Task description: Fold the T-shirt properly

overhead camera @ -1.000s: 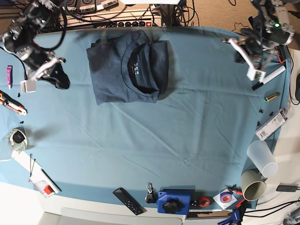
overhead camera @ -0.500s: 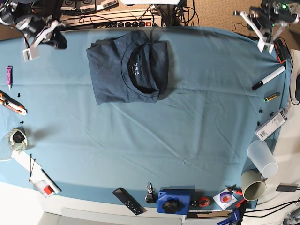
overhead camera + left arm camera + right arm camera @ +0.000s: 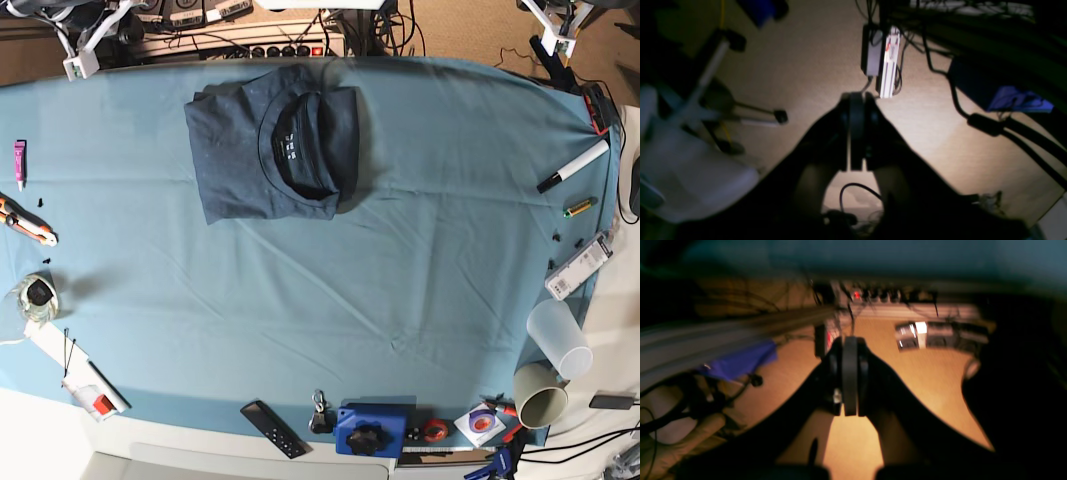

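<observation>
The dark navy T-shirt [image 3: 270, 145] lies folded into a compact rectangle on the teal table cloth [image 3: 400, 260] near the back edge, collar and label facing up. My left gripper [image 3: 553, 38] is at the far right back corner, off the table, far from the shirt. In the left wrist view the gripper [image 3: 856, 110] is shut and empty over the floor. My right gripper [image 3: 82, 62] is at the far left back corner. In the right wrist view it [image 3: 850, 350] is shut and empty. Neither wrist view shows the shirt.
A marker [image 3: 572, 166], a white device [image 3: 580, 264] and two cups [image 3: 560, 338] stand along the right edge. A remote [image 3: 273, 428] and a blue block [image 3: 370, 430] sit at the front edge. Tools [image 3: 28, 222] and a tape roll [image 3: 38, 296] lie at the left. A power strip [image 3: 290, 45] is behind the table.
Both arms have drawn back and up from the table's sides to the far corners, mostly leaving the base view. The shirt has not moved.
</observation>
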`<move>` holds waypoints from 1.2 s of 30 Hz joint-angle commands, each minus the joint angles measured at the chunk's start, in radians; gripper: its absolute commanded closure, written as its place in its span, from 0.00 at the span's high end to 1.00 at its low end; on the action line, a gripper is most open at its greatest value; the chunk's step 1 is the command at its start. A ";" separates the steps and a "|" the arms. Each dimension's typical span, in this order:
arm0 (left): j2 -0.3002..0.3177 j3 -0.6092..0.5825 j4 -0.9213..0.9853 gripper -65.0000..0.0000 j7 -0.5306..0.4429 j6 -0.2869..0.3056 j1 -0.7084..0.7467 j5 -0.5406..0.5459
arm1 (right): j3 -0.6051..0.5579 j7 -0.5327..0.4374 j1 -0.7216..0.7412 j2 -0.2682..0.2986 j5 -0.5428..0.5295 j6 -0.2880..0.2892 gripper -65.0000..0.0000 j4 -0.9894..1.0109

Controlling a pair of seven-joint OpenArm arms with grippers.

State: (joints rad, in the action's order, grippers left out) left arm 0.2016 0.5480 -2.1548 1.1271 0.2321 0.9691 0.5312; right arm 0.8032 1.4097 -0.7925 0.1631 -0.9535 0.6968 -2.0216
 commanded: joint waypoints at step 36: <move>-0.030 -0.003 1.463 0.00 -0.779 0.236 -0.657 -0.446 | -0.772 -0.765 0.525 0.130 0.838 0.001 0.00 1.265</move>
State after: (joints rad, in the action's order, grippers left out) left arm 0.1650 0.5446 -0.6857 0.3420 0.4614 0.3050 0.0811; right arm 0.0257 0.6395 -0.2672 0.2794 -0.1036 0.6930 -0.7490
